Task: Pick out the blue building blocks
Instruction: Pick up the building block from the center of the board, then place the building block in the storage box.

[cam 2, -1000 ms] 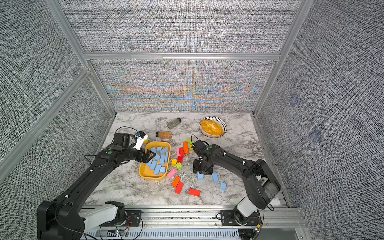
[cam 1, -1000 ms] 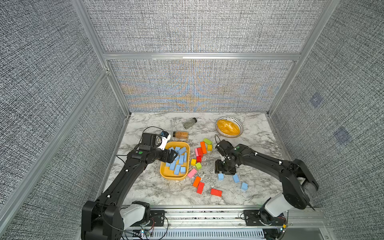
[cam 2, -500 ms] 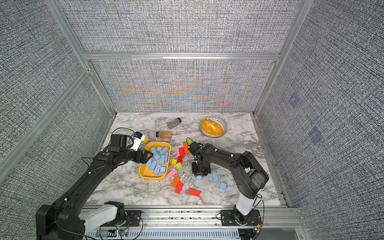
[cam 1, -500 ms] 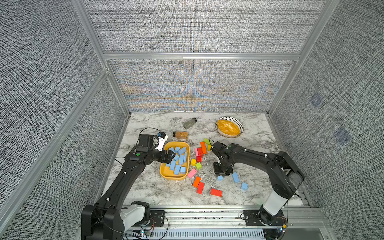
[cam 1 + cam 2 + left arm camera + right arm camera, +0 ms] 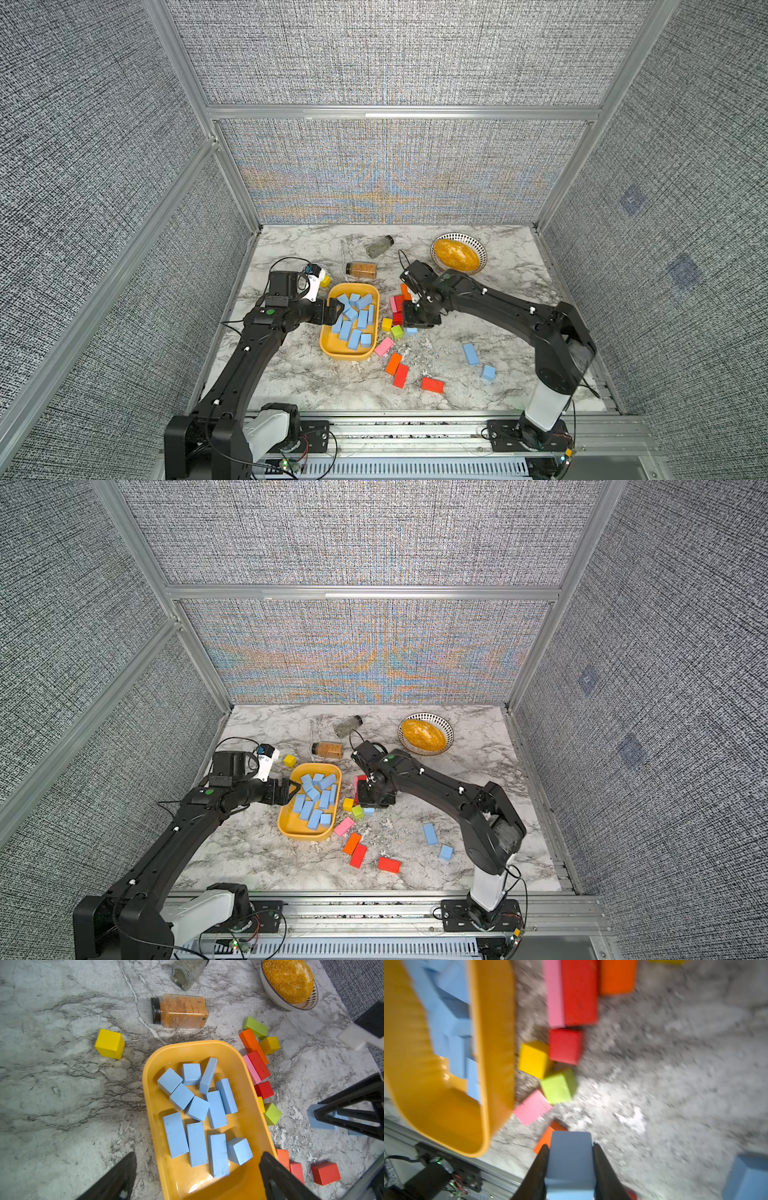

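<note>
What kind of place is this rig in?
Probably a robot data-collection cell: grey fabric walls on aluminium framing, two arms mounted on a front rail, and a marble-pattern tabletop staged with a yellow tray of blue building blocks.

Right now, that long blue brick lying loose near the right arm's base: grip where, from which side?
Come straight down on the long blue brick and close the jaws across its narrow width at mid-length. It lies flat, table bare along both long faces; the blue cube sits apart past its near end.
</note>
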`<state>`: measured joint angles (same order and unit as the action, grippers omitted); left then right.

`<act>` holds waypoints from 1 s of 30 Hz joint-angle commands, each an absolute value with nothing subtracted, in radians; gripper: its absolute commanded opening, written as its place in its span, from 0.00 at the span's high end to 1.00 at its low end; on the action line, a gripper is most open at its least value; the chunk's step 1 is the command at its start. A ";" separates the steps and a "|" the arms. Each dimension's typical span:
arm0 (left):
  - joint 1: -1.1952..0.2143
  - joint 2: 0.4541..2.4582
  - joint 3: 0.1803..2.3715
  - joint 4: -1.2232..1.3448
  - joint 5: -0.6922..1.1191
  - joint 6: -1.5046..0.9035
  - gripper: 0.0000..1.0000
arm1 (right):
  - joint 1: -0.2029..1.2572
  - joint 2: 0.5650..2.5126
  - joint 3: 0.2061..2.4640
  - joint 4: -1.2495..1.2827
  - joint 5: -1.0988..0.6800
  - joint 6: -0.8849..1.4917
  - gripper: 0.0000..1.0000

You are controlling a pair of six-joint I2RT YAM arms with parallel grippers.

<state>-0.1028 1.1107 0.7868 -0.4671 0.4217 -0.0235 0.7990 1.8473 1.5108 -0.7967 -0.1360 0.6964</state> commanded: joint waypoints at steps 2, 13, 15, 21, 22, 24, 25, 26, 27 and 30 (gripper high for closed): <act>-0.067 1.099 0.787 -0.436 0.412 -0.031 0.06 | 0.844 2.009 1.805 -0.793 -0.136 0.648 0.80; 0.020 1.059 0.747 -0.415 0.397 -0.055 0.06 | 0.866 2.273 2.194 -0.818 -0.156 0.603 0.76; 0.027 1.053 0.742 -0.414 0.402 -0.059 0.06 | 0.855 2.280 2.188 -0.776 -0.151 0.625 0.75; 0.036 1.045 0.739 -0.415 0.410 -0.063 0.06 | 0.840 2.292 2.184 -0.753 -0.123 0.644 0.62; 0.035 1.045 0.738 -0.413 0.404 -0.069 0.06 | 0.839 2.289 2.186 -0.762 -0.111 0.645 0.56; 0.037 1.044 0.733 -0.404 0.397 -0.080 0.07 | 0.837 2.281 2.181 -0.770 -0.100 0.646 0.45; 0.037 1.044 0.729 -0.401 0.398 -0.082 0.07 | 0.836 2.273 2.176 -0.771 -0.099 0.647 0.42; 0.038 1.045 0.727 -0.400 0.400 -0.084 0.07 | 0.836 2.266 2.172 -0.770 -0.094 0.646 0.41; 0.039 1.045 0.726 -0.399 0.405 -0.087 0.07 | 0.836 2.259 2.167 -0.770 -0.089 0.644 0.40; 0.038 1.053 0.719 -0.395 0.412 -0.104 0.07 | 0.834 2.231 2.147 -0.767 -0.075 0.643 0.39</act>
<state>0.0364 1.0489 0.7227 -0.4236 0.3996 -0.0834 0.8360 2.2517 2.1571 -0.7727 -0.1047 0.6418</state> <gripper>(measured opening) 0.933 0.608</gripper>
